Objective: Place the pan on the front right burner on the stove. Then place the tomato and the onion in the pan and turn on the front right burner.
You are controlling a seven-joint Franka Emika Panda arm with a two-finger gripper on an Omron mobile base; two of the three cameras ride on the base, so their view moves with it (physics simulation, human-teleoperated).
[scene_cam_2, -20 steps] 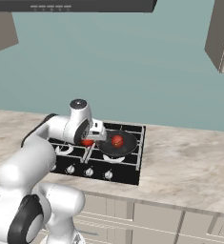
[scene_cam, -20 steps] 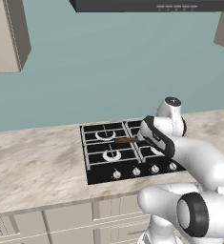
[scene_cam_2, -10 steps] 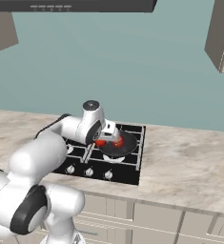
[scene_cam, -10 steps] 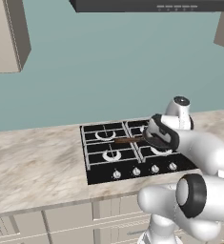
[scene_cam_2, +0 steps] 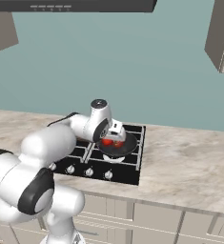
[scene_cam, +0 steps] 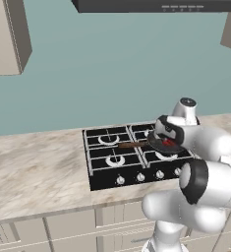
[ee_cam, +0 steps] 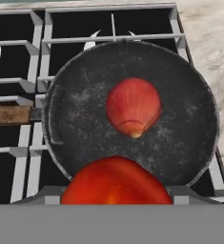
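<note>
The dark pan [ee_cam: 180, 133] sits on the front right burner [scene_cam: 167, 157] of the black stove [scene_cam: 102, 162], its brown handle [ee_cam: 8, 114] pointing left over the grates. A reddish onion [ee_cam: 133, 106] lies in the pan's middle. The red tomato [ee_cam: 114, 183] hangs close under the hand at the pan's near rim and shows between the fingertips. My gripper [scene_cam: 168, 142] hovers low over the pan [scene_cam_2: 119, 149], shut on the tomato.
A row of silver knobs [scene_cam: 140, 177] lines the stove's front edge. Marble counter [ee_cam: 208, 33] runs to the right of the stove and also to its left [scene_cam: 33, 167]. A range hood [scene_cam_2: 70, 5] hangs overhead, with wall cabinets at both sides.
The arm has swung right from the stove's middle to over the pan, carrying the tomato. The onion and the pan have stayed put.
</note>
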